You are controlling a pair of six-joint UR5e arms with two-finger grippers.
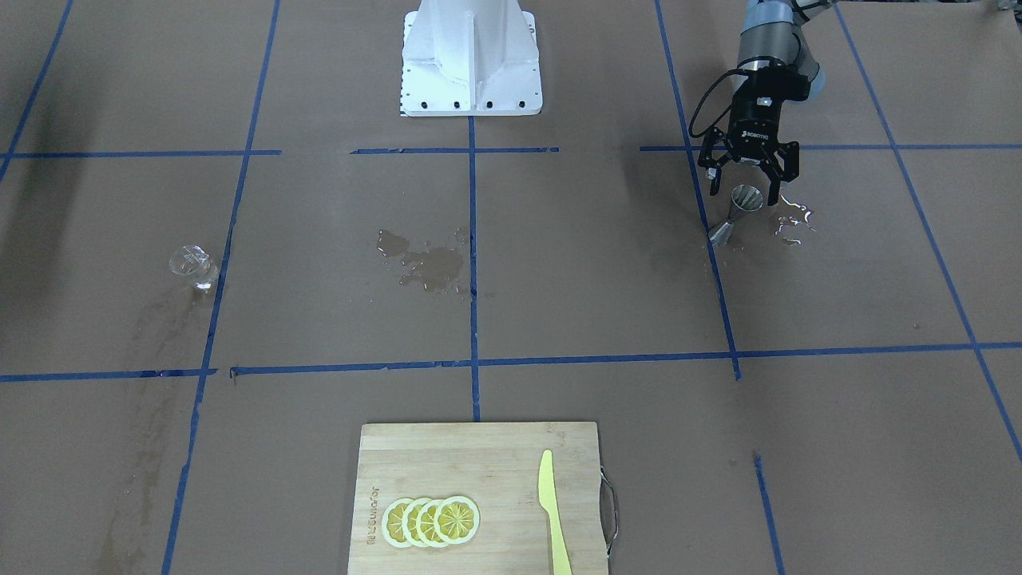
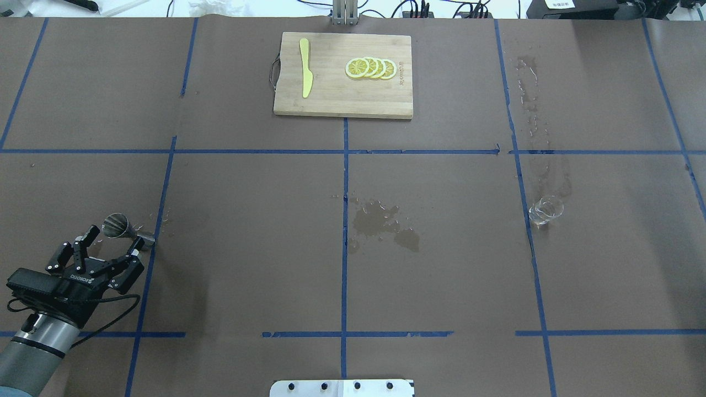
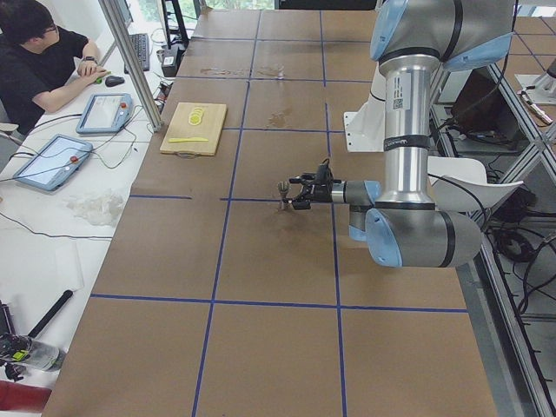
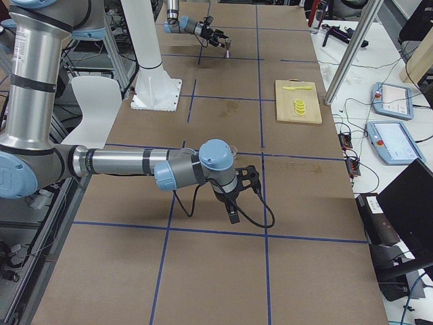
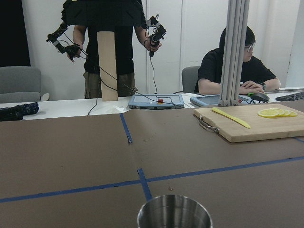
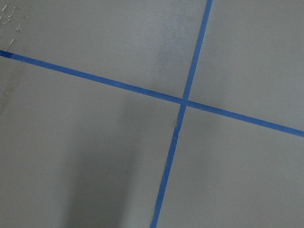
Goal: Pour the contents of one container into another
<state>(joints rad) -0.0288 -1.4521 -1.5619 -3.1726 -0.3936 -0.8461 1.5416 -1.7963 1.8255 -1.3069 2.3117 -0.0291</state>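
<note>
My left pincer (image 1: 744, 185), wide open and empty, hangs just beside the jigger (image 1: 733, 216); closing off-centre, I judge, could tip it into the nearby puddle (image 1: 792, 222).

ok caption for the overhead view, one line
Left gripper open, close by the upright jigger; glass cup far right, wet patch between.

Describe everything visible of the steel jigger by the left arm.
The steel jigger is small and shiny, an hourglass of two cones joined at a narrow waist. It stands upright on the brown paper cover, its base at a blue tape line, with spilled droplets beside it. The left gripper hovers at its upper cone, jaws open. Contact cannot be told, nor whether it holds liquid.
</note>
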